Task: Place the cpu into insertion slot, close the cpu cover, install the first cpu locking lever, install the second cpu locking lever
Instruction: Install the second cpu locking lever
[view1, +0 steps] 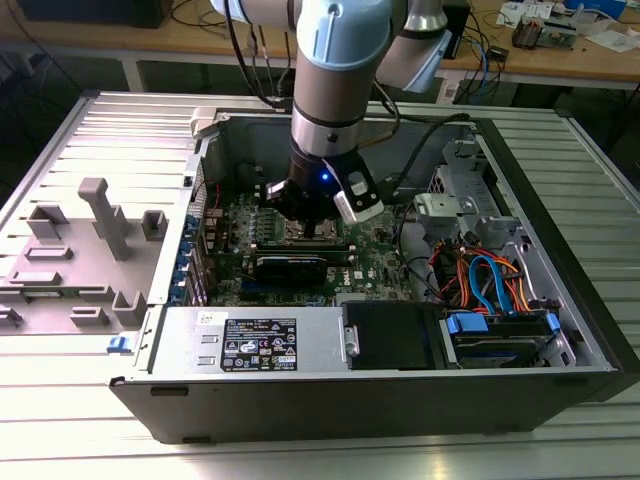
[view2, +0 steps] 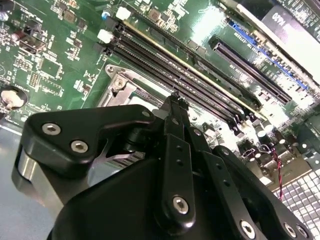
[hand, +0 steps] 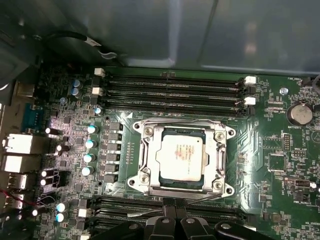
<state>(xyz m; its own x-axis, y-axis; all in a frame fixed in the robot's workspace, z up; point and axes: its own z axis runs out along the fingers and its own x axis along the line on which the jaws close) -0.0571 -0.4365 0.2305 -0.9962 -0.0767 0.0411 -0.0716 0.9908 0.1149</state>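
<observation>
Our gripper (hand: 172, 220) hangs at the near edge of the insertion slot (hand: 145, 172); the jaws are shut on nothing. The cpu (hand: 183, 158) lies seated, the cpu cover (hand: 218, 150) down around it. Beyond, the memory slots (hand: 172, 92): we'd press gently, squarely.

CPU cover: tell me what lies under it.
Through the cover's cut-out the cpu shows, seated in the insertion slot. The chip's edges and the socket contacts beneath are hidden.

The exterior view looks down from high and further back into the open computer case (view1: 560, 300). Both wrist views sit close above the motherboard (hand: 260, 150), sharing the insertion slot (hand: 182, 155).
</observation>
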